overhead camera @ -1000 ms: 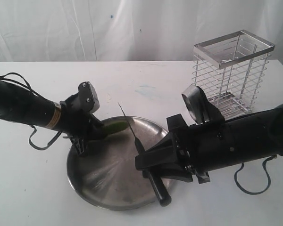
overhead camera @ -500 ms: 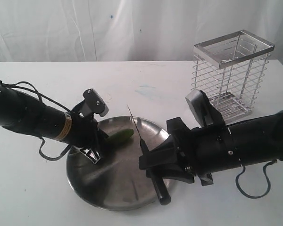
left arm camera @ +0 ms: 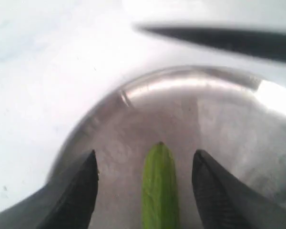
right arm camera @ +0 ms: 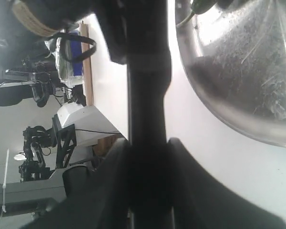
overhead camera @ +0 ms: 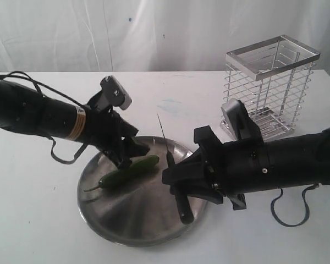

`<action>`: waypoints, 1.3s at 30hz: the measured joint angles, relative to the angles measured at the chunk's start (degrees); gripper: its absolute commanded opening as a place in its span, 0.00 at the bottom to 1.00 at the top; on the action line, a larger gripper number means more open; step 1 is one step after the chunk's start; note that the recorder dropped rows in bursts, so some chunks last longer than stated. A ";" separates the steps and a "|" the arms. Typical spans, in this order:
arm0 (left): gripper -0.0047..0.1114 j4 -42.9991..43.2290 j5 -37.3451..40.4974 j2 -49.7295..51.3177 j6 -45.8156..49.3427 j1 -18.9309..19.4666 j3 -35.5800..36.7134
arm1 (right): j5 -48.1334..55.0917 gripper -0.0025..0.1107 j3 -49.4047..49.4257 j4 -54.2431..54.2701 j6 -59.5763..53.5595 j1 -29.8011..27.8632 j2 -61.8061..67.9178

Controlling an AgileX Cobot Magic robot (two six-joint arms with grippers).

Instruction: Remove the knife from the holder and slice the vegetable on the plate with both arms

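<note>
**Brushed steel, bright wire, glossy green**

The plate (overhead camera: 126, 217) is dull brushed metal, finely scratched, with soft reflections. The vegetable (overhead camera: 131, 168) has a smooth, glossy skin. The knife (overhead camera: 182, 206) looks matt black throughout. The holder (overhead camera: 272, 82) is shiny silver wire. The desk (overhead camera: 33, 220) is smooth matt white; white cloth (overhead camera: 71, 33) hangs behind.

The left arm (overhead camera: 33, 115) and right arm (overhead camera: 286, 159) were thick black cylinders; a yellowish label (overhead camera: 78, 123) ringed the left, and black cables (overhead camera: 273, 208) looped below.
</note>
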 measured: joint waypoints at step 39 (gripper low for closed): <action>0.04 -25.42 -9.54 10.80 4.17 0.00 -3.21 | 4.34 0.02 -7.79 0.52 3.68 0.00 20.20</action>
